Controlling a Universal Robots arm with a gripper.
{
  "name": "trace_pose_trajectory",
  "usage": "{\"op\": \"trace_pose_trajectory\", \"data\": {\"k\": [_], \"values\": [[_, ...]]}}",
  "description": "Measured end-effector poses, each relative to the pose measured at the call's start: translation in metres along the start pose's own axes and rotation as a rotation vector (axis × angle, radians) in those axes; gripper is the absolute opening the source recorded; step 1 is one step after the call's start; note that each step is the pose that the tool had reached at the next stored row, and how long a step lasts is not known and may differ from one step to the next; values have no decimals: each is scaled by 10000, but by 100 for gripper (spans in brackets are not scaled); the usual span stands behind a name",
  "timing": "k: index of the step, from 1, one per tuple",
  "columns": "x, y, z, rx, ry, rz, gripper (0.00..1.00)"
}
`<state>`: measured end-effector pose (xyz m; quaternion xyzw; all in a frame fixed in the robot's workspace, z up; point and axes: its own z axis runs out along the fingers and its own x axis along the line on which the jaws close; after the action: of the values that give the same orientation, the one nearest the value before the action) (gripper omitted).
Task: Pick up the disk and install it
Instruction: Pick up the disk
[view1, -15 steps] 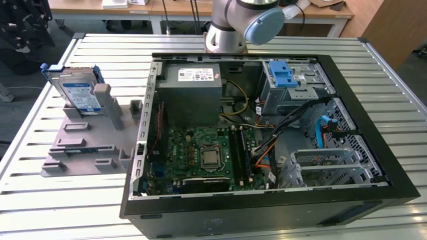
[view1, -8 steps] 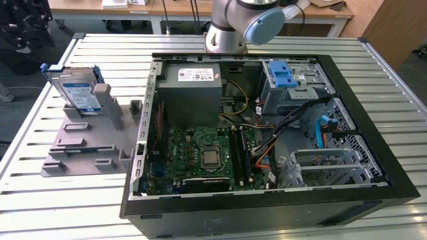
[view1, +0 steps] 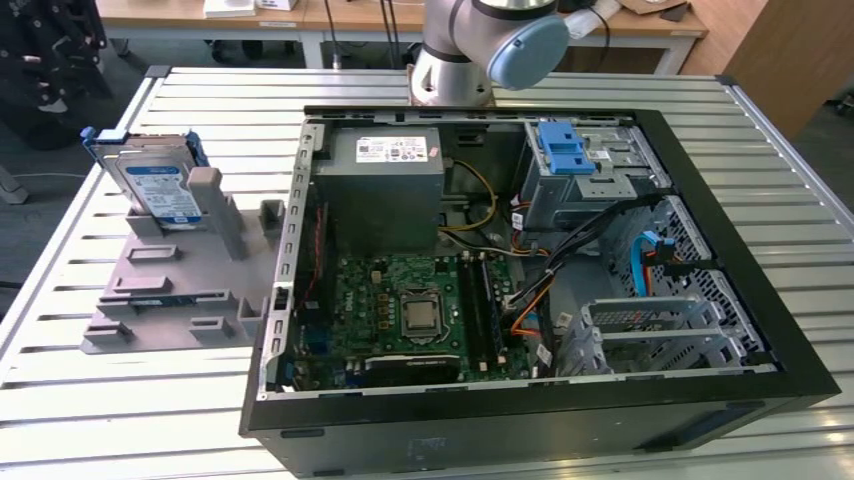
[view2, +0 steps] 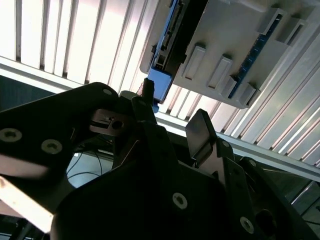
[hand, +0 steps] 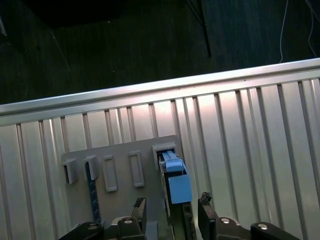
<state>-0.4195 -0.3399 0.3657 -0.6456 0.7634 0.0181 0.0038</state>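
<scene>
Disk (view1: 158, 185): upright in grey holder (view1: 174, 290) on bench (view1: 134, 420). Gripper (hand: 172, 206): open, jaws not yet around the blue bracket (hand: 176, 185). Risk: off-centre closure may pinch the bracket only, tilting or jamming the disk.

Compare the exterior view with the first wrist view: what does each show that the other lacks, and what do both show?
Exterior view: the open computer case with its motherboard and grey power supply, plus part of the arm. First wrist view: the open gripper, with the disk seen between its fingertips in the picture, and dark floor past the table edge. Both: the disk standing on edge in the grey holder on the slatted table.
</scene>
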Motion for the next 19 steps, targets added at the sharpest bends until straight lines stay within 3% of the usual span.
{"op": "trace_pose_trajectory", "data": {"k": [10,15,19], "values": [[-34,9,144,38,-5,-54,53],[-33,8,204,46,11,-667,53],[-32,10,210,72,10,-680,53]]}}
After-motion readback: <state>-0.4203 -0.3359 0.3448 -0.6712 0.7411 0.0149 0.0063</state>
